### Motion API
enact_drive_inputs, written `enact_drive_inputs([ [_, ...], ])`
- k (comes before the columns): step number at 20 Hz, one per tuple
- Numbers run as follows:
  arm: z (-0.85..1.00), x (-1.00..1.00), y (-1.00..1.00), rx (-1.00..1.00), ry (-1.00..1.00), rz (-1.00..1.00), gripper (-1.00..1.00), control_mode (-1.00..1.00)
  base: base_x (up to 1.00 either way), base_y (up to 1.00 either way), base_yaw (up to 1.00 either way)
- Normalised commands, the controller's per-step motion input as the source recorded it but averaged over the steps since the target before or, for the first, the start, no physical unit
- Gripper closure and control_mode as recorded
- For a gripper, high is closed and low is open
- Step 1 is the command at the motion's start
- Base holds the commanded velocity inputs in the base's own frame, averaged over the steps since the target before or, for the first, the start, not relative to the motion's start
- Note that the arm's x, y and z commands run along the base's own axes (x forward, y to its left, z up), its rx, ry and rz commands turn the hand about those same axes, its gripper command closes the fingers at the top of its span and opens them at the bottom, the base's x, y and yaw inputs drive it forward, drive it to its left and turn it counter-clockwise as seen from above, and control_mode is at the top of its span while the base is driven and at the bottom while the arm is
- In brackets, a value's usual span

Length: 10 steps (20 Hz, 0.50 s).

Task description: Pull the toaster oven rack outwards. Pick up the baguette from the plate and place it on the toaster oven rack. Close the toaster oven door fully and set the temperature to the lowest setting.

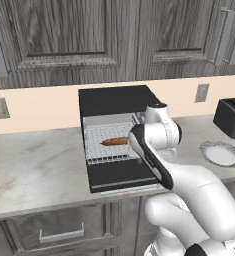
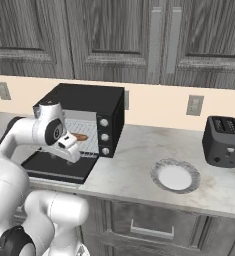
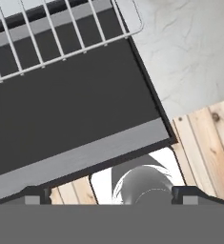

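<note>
**One loaf on the rack, door down**

One baguette (image 1: 115,141) lies on the pulled-out rack (image 1: 109,145) of the toaster oven (image 2: 89,102) (three knobs (image 2: 105,136) on its face). The door (image 3: 70,124) lies flat open; the claw (image 3: 111,193) hovers above it, jaws wide, empty. One bare plate (image 2: 175,176) sits on the bench (image 1: 34,165), one slot toaster (image 2: 223,141) beyond.

- Toaster oven (image 2: 96,100): large black box on the counter against the wall; pale grey cavity exposed; three round knobs in a column on its right front.
- Toaster oven door (image 1: 120,176): flat black panel, hinged at its lower edge, folded down fully open and lying level; silver bar handle along its outer edge.
- Toaster oven rack (image 1: 108,145): silver-grey wire grid, pulled outward over the door.
- Baguette (image 1: 114,141): slender orange-brown loaf lying flat across the rack.
- Plate (image 2: 175,176): round white-grey dish on the counter, well right of the oven.
</note>
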Motion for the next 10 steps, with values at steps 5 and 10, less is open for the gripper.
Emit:
enact_drive_inputs([
  [5,-0.14,0.02,0.19,0.0,0.0,-0.02,-1.0,-1.0,0.0,0.0,0.0],
  [10,-0.28,0.15,0.18,0.0,0.0,0.0,-1.0,-1.0,0.0,0.0,0.0],
])
